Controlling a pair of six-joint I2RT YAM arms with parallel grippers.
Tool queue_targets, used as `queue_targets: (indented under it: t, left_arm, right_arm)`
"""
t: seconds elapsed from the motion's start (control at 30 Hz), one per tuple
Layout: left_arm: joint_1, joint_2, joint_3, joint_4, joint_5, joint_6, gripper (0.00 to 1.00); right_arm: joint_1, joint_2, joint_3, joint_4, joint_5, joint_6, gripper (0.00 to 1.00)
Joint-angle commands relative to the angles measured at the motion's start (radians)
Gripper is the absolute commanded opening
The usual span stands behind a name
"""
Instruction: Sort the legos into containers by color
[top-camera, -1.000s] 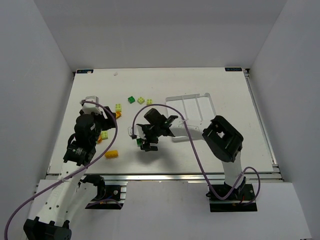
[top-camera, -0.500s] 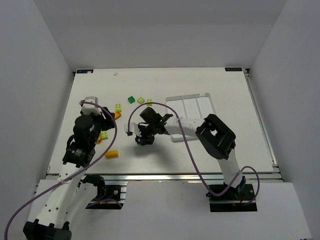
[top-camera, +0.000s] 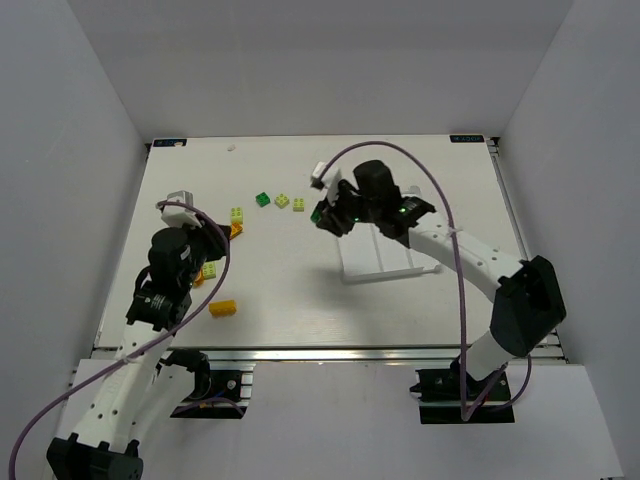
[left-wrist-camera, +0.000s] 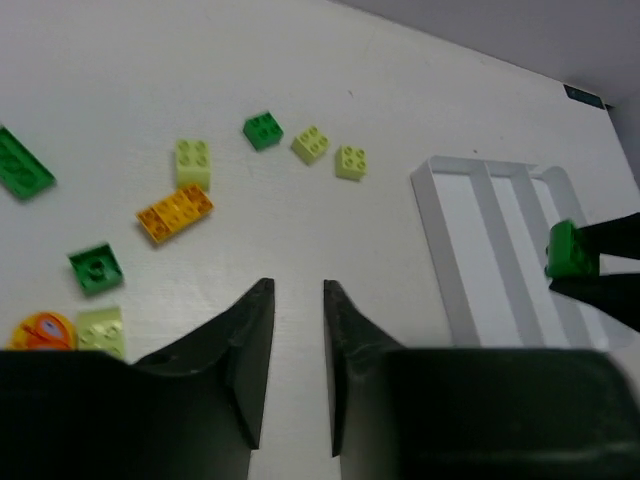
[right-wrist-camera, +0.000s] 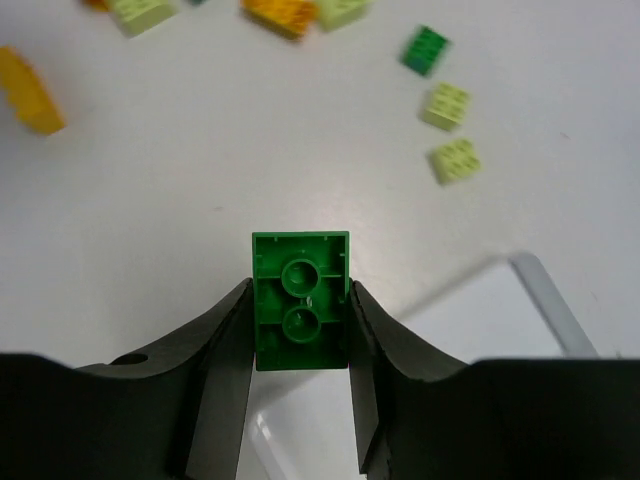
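Note:
My right gripper (right-wrist-camera: 300, 290) is shut on a dark green brick (right-wrist-camera: 300, 300), its hollow underside facing the camera. From above, the right gripper (top-camera: 322, 213) holds it over the far left corner of the white tray (top-camera: 372, 264). My left gripper (left-wrist-camera: 297, 290) hangs above bare table with a narrow gap between its jaws and nothing in it; from above, the left gripper (top-camera: 212, 248) is at the table's left. Loose legos lie ahead of it: a dark green one (left-wrist-camera: 263, 129), pale yellow-green ones (left-wrist-camera: 311, 144) and an orange one (left-wrist-camera: 175, 212).
An orange-yellow brick (top-camera: 223, 308) lies alone near the front left. A flat dark green piece (left-wrist-camera: 22, 165) and a small dark green brick (left-wrist-camera: 96, 268) sit at the far left. The tray's three narrow compartments (left-wrist-camera: 490, 250) run parallel. White walls ring the table.
The right arm has swung from the table's middle up to the tray's far left corner, carrying the dark green brick. The left gripper's jaws have narrowed.

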Motion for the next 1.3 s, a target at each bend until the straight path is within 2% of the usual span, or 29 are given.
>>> queue_targets:
  t: [0.0,0.07,0.1,0.23,0.37,0.57,0.7,0.83,0.93,1.03,1.07,1.1,1.13,1.23,1.27]
  left_arm:
    - [0.005,0.065,0.043,-0.082,0.064,-0.157,0.39]
    - [0.005,0.126,0.089,-0.114,0.047,-0.197,0.47]
    - [0.005,0.146,0.106,-0.140,0.035,-0.199,0.58]
    - [0.005,0.229,0.191,-0.214,-0.075,-0.184,0.77]
    - [0.005,0.298,0.231,-0.263,-0.160,-0.170,0.82]
    - [0.014,0.428,0.243,-0.317,-0.212,-0.177,0.86]
    - [0.023,0.499,0.257,-0.318,-0.226,-0.184,0.87]
    - [0.034,0.573,0.287,-0.334,-0.251,-0.191,0.88]
    - [0.046,0.603,0.301,-0.331,-0.270,-0.194,0.84]
    - [0.057,0.651,0.327,-0.341,-0.289,-0.196,0.78]
    - [0.067,0.683,0.343,-0.344,-0.295,-0.197,0.77]
    - [0.077,0.700,0.347,-0.341,-0.304,-0.196,0.77]
    - [0.077,0.718,0.350,-0.338,-0.316,-0.194,0.74]
    - [0.104,0.784,0.366,-0.321,-0.303,-0.173,0.71]
    - [0.117,0.804,0.369,-0.317,-0.291,-0.164,0.71]
  right_arm:
    - [-0.083,-0.022,-0.090,0.014,0.107,0.169,0.00]
    - [-0.145,-0.014,-0.098,0.018,0.123,0.229,0.00]
    - [-0.163,0.002,-0.096,0.014,0.118,0.241,0.00]
    - [-0.222,0.068,-0.069,0.018,0.103,0.278,0.03]
    - [-0.231,0.137,-0.035,-0.004,0.137,0.284,0.15]
    - [-0.246,0.191,-0.024,-0.015,0.158,0.266,0.60]
    - [-0.252,0.168,-0.027,-0.019,0.134,0.263,0.72]
    - [-0.269,0.083,-0.030,-0.025,0.102,0.260,0.72]
    - [-0.288,-0.031,-0.047,-0.038,0.024,0.235,0.65]
    - [-0.306,-0.164,-0.067,-0.054,-0.081,0.218,0.40]
    - [-0.318,-0.227,-0.075,-0.062,-0.122,0.235,0.29]
    - [-0.329,-0.256,-0.087,-0.070,-0.150,0.240,0.27]
    - [-0.335,-0.292,-0.124,-0.065,-0.179,0.241,0.27]
    - [-0.367,-0.404,-0.193,-0.030,-0.279,0.235,0.37]
    - [-0.383,-0.428,-0.222,-0.029,-0.330,0.226,0.54]
